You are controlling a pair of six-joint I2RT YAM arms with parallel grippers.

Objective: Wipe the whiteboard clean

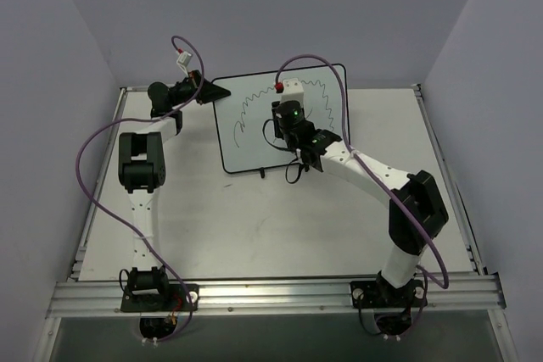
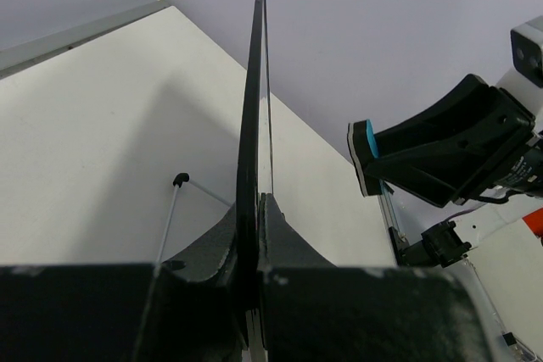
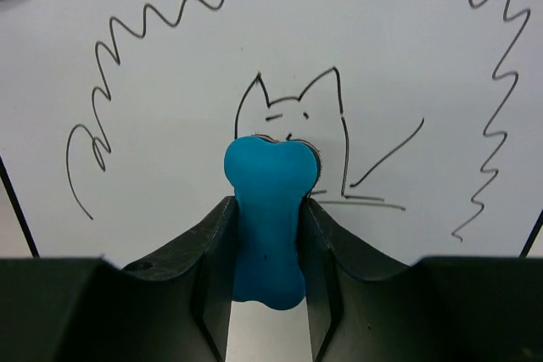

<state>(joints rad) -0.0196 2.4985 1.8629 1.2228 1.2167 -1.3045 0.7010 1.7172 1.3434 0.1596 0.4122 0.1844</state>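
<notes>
The whiteboard (image 1: pixel 242 142) stands at the back middle of the table, bearing a black zigzag arc and a small cat drawing (image 3: pixel 297 116). My left gripper (image 1: pixel 202 86) is shut on the board's left edge; in the left wrist view the board (image 2: pixel 257 82) shows edge-on between the shut fingers (image 2: pixel 254 209). My right gripper (image 1: pixel 289 108) is in front of the board's middle and is shut on a blue bone-shaped eraser (image 3: pixel 267 209). The eraser's top sits at or just in front of the cat drawing; whether it touches the board I cannot tell. The eraser also shows in the left wrist view (image 2: pixel 365 157).
A thin wire stand (image 2: pixel 180 180) props the board from behind, and a small black foot (image 1: pixel 261 174) rests on the white table (image 1: pixel 221 226). Grey walls close in the back and sides. Purple cables (image 1: pixel 93 146) loop beside both arms. A metal rail (image 1: pixel 271 294) runs along the near edge.
</notes>
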